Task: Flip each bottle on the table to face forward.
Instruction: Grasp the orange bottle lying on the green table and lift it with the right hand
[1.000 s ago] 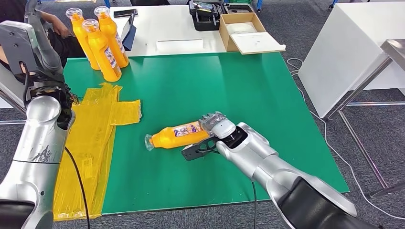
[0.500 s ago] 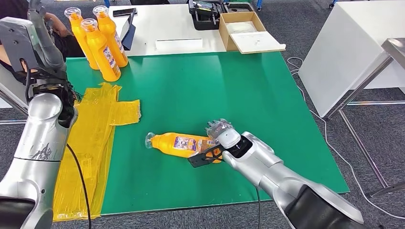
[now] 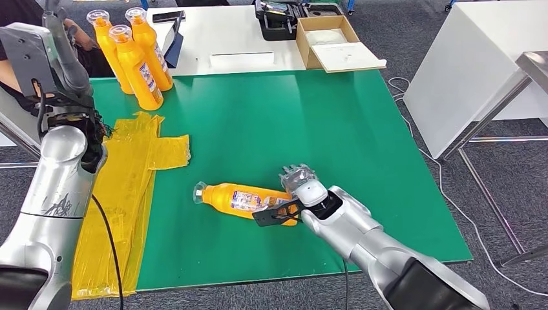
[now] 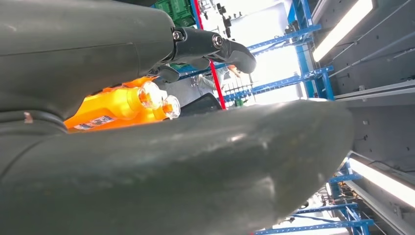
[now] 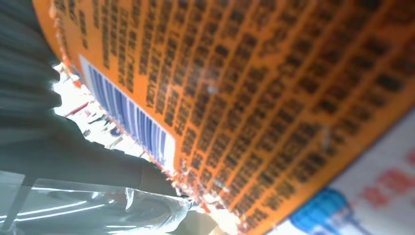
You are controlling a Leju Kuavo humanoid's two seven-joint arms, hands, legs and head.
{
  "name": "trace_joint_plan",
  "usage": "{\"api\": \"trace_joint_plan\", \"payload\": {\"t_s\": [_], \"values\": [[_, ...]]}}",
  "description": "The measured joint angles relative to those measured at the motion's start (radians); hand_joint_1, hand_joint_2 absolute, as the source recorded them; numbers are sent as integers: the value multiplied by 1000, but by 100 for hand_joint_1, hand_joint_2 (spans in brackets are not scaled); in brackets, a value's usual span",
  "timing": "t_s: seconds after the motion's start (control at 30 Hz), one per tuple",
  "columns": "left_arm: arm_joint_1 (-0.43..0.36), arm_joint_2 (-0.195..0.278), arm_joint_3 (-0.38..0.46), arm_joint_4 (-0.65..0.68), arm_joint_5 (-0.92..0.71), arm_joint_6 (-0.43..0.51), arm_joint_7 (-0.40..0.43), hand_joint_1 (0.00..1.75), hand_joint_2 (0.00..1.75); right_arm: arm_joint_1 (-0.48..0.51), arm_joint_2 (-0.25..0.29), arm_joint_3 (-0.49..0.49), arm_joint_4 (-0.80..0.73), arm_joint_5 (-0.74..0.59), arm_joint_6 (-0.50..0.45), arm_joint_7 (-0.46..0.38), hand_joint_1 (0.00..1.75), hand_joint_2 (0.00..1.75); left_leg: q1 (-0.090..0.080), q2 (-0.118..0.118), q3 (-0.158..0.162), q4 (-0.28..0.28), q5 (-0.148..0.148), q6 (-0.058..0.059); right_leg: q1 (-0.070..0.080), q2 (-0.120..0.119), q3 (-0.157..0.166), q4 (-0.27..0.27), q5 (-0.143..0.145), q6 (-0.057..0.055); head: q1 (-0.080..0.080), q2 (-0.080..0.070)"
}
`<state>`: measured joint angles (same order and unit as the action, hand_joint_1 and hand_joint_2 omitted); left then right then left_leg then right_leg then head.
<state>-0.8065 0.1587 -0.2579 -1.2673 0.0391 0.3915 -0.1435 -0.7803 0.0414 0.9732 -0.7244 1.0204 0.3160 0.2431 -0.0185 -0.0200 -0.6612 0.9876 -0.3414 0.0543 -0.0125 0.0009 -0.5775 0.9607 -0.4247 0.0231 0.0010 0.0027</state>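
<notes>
An orange bottle (image 3: 238,199) lies on its side on the green table (image 3: 271,123), its clear cap pointing left. My right hand (image 3: 296,188) is open against its base end, fingers spread. The right wrist view presses close against the bottle's label (image 5: 254,107), with small print and a barcode. Three more orange bottles (image 3: 132,55) stand upright at the table's far left corner; their caps (image 4: 156,98) also appear in the left wrist view. My left hand (image 3: 55,48) is raised at the far left beside them, holding nothing; its fingers (image 4: 215,46) are stretched out.
Yellow plastic sheeting (image 3: 129,187) covers the table's left side. Behind it a white table (image 3: 239,39) carries a cardboard box (image 3: 336,42), a black case and a phone. A person (image 3: 74,35) sits at the far left. Another white table (image 3: 478,71) stands to the right.
My right hand has drawn the lying bottle's base end nearer to me, swinging it so the base sits lower than the cap. My left arm has barely moved.
</notes>
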Motion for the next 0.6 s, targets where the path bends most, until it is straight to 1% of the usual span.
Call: {"api": "trace_joint_plan", "payload": {"t_s": [0.1,0.2,0.27,0.33,0.43,0.57,0.6], "values": [[-1,0,-3,0,-2,-5,5,0,0,2,5,-15,0,-30,64,-15,0,175,0,0,0,0,0,0,0,0,0,0,0,0,0,0],[-2,0,-5,3,-5,-8,12,0,0,-11,0,-18,-3,-67,196,-31,0,175,0,0,0,0,0,0,0,0,0,0,0,0,0,0],[-5,0,-5,9,-2,-8,14,0,0,-26,-11,-16,-10,-88,267,-33,0,175,0,0,0,0,0,0,0,0,0,0,0,0,0,0],[-9,0,-5,16,4,-7,15,0,0,-39,-25,-14,-18,-101,303,-33,0,175,0,-1,0,0,0,0,0,0,0,0,0,0,0,0],[-14,0,-6,25,8,-6,15,0,0,-48,-41,-10,-26,-108,314,-32,0,175,0,-1,0,0,0,0,0,0,1,0,0,0,0,0],[-17,0,-7,32,11,-3,14,0,0,-52,-56,-3,-32,-116,315,-12,0,0,0,0,0,0,0,0,0,0,1,0,0,0,0,0],[-18,0,-7,33,14,-1,12,0,0,-54,-62,-2,-35,-123,314,3,0,0,-1,0,0,0,0,0,0,0,1,0,0,0,0,0]]}}
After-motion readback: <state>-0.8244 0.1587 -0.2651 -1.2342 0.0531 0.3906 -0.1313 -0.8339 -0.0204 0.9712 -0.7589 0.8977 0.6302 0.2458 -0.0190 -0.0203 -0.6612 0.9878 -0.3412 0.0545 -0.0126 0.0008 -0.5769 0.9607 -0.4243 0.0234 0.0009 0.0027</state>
